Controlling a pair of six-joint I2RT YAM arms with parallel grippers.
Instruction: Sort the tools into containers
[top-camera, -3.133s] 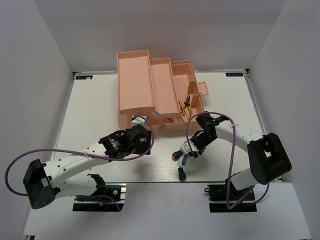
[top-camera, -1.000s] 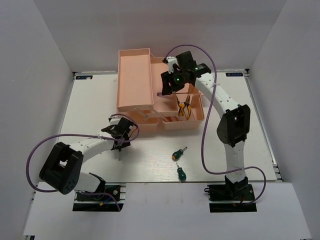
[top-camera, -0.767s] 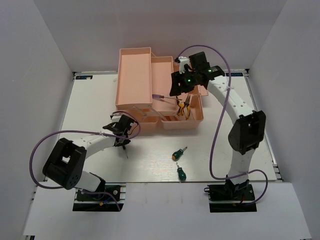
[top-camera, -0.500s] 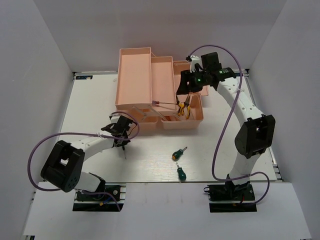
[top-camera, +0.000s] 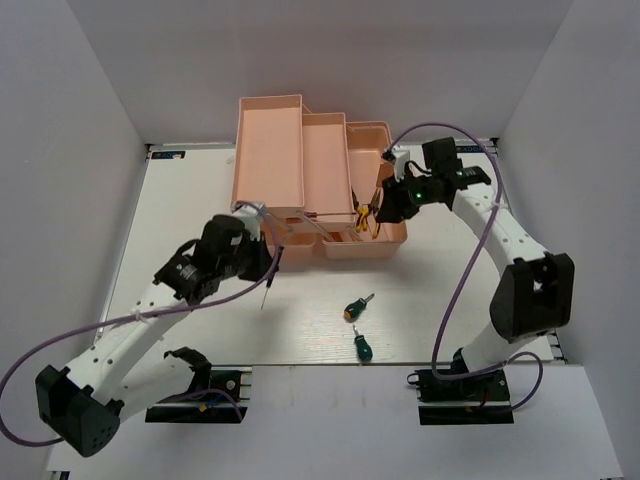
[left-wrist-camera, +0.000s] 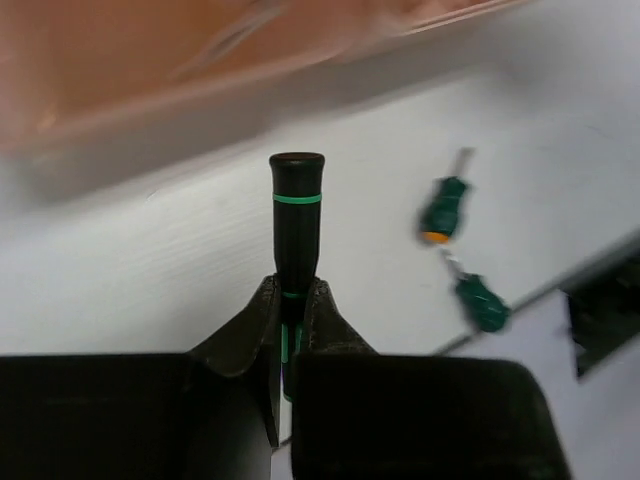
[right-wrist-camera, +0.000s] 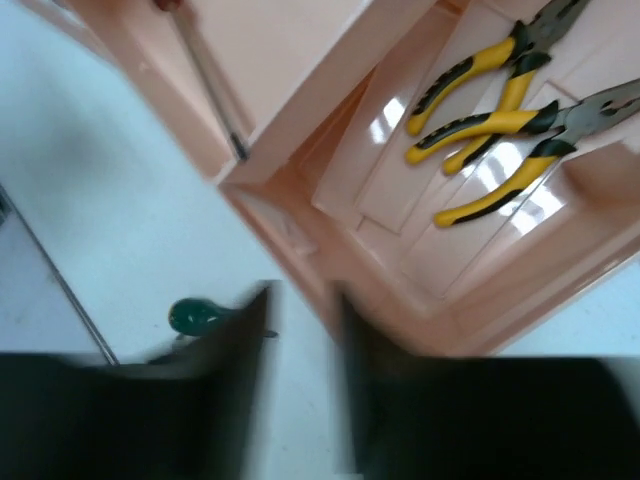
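The left gripper (left-wrist-camera: 291, 300) is clenched on the thin black-green screwdriver (left-wrist-camera: 296, 215). The handle end juts past the fingertips, over the table (top-camera: 180, 230) just in front of the toolbox (top-camera: 270, 150). The right gripper (right-wrist-camera: 300, 345), blurred, stands parted and empty by the toolbox compartment holding two pliers (right-wrist-camera: 490, 100).

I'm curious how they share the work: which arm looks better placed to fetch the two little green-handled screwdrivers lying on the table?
Probably the right. Its hand hangs open and empty above the salmon-pink plastic toolbox, while the left hand is shut on a thin black-and-green screwdriver.
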